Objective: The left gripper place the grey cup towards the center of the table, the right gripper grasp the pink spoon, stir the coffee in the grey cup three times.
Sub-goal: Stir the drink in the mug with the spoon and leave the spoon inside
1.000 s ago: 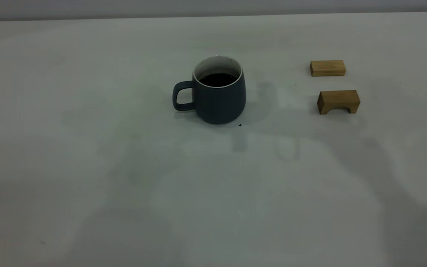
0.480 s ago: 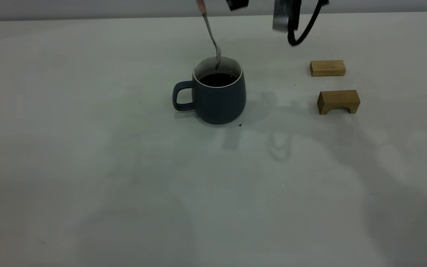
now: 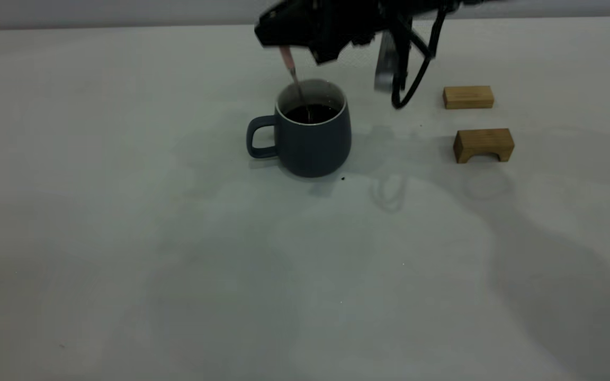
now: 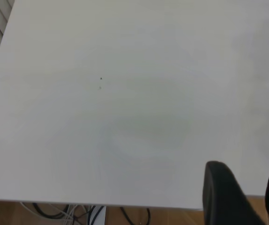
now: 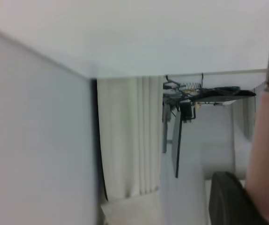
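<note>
The grey cup (image 3: 313,137) stands upright near the middle of the table (image 3: 125,238), its handle pointing toward the left side. Dark coffee (image 3: 313,113) fills it. My right gripper (image 3: 287,48) hangs just above the cup's far rim, shut on the pink spoon (image 3: 286,57). The spoon's metal neck slants down into the cup, its bowl under the coffee. In the right wrist view the pink spoon's handle (image 5: 265,150) runs beside a black finger (image 5: 228,201). My left gripper (image 4: 249,197) is open over bare table (image 4: 125,93) near its edge, out of the exterior view.
Two tan wooden blocks lie to the right of the cup: a flat one (image 3: 468,97) farther back and an arch-shaped one (image 3: 483,145) nearer. A black cable loop (image 3: 408,84) hangs from the right arm between cup and blocks. A tiny dark speck (image 3: 343,178) lies by the cup's base.
The right arm has come down into view from the top. The spoon has dropped from above the rim into the coffee. The cup has not moved.
</note>
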`<action>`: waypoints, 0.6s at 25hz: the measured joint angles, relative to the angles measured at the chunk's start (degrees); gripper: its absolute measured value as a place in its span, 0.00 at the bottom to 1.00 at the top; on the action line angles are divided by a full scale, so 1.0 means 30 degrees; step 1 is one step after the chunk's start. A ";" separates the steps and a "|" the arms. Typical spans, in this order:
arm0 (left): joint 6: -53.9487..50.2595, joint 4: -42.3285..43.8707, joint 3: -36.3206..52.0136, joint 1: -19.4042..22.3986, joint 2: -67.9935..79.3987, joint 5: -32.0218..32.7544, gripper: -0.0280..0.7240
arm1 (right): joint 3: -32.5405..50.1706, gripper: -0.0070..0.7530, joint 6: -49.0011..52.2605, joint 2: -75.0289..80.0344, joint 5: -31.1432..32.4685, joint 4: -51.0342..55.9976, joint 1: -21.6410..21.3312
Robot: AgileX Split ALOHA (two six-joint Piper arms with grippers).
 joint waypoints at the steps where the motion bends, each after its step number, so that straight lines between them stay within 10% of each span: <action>1: 0.0000 0.0000 0.0000 0.0000 0.0000 0.0000 0.43 | -0.0194 0.19 0.0182 0.0324 0.0020 -0.0024 0.0000; 15: 0.0000 0.0000 0.0000 0.0000 0.0000 0.0000 0.43 | -0.1831 0.19 0.1167 0.1085 0.0492 -0.2116 -0.1324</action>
